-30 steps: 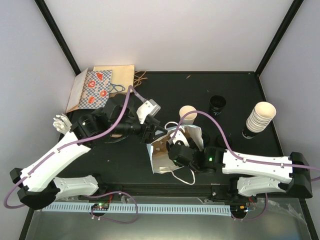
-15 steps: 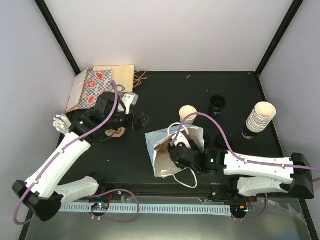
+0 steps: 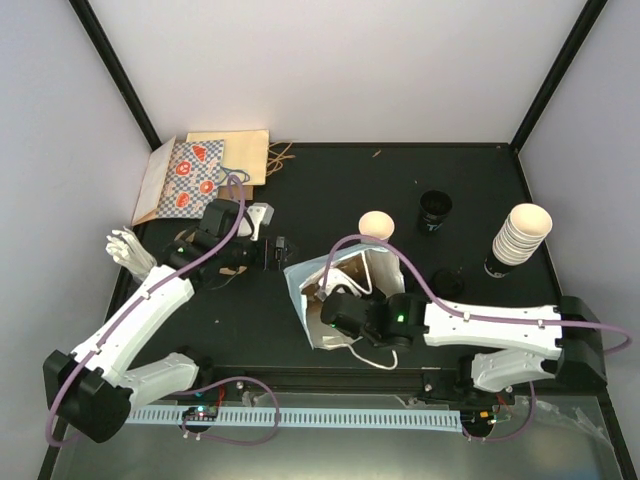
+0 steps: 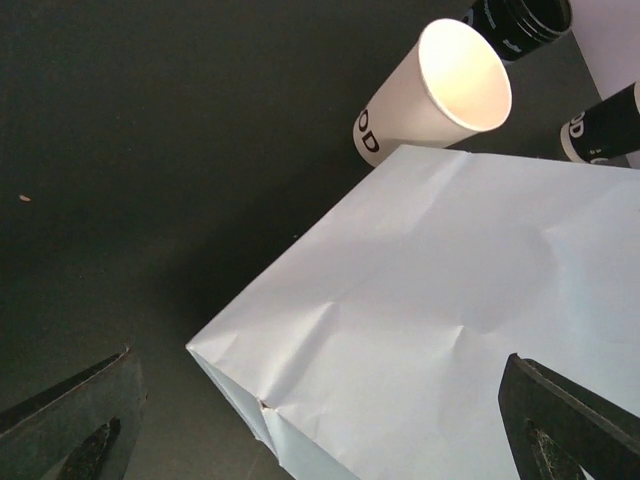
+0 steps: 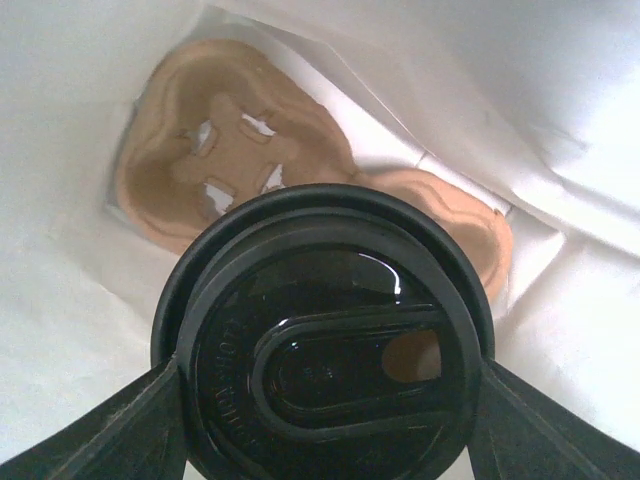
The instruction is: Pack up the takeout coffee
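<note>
Pulling away from the light blue paper bag [image 4: 450, 320], the left gripper [image 3: 279, 250] gapes wide; the right gripper [image 3: 335, 317], clamping a black-lidded paper cup [image 5: 325, 345], is still inside, so this cup looks nearly packed.

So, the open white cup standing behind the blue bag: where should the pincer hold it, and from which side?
Probably the upper wall of the open cup, just under the rim, coming from the left arm's side. It stands upright and widens upward, so it should not slip down; the bag crowds its near side.
</note>
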You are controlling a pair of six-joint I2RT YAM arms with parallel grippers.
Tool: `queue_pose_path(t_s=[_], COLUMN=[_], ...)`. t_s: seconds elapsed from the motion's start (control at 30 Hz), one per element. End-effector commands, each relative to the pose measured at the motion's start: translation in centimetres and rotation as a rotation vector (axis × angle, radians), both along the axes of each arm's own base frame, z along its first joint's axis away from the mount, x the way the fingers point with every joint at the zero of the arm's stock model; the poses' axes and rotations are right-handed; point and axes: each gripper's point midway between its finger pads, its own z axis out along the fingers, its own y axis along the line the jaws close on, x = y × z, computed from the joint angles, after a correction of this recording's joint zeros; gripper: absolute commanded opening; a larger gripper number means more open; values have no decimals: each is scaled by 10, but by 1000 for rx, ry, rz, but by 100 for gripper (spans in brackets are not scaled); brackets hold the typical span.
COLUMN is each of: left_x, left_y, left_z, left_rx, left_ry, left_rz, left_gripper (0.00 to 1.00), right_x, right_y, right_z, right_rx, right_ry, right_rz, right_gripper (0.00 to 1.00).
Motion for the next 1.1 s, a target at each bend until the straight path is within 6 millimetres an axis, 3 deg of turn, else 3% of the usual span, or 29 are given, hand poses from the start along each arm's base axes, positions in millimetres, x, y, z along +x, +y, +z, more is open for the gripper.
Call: queue_pose_path(t_s=[0.0,0.2,0.47,0.7,1.07], left_x=[5,12,39,60,89], left_y=[-8,-10,-20,-33,-54], left_z=[9,-4,2,-20,-35], left_rx=[-33,11,29,4,-11], left_ry=[-44,-31,-44,56,99], left_rz=[-46,-70,-137,-197,-281], left_gripper=[99,99,99,99,98], right_x=[-3,-9,-10,-12,-21], right_y=[8,11,24,38,56], right_z=[7,2,5,0,-10], right_rx=[-119,-228,-287,-348,-418], right_ry=[-63,-73,-82,-126,-185], right_rz=[79,168,246,272,310], right_gripper=[32,32,32,32,32])
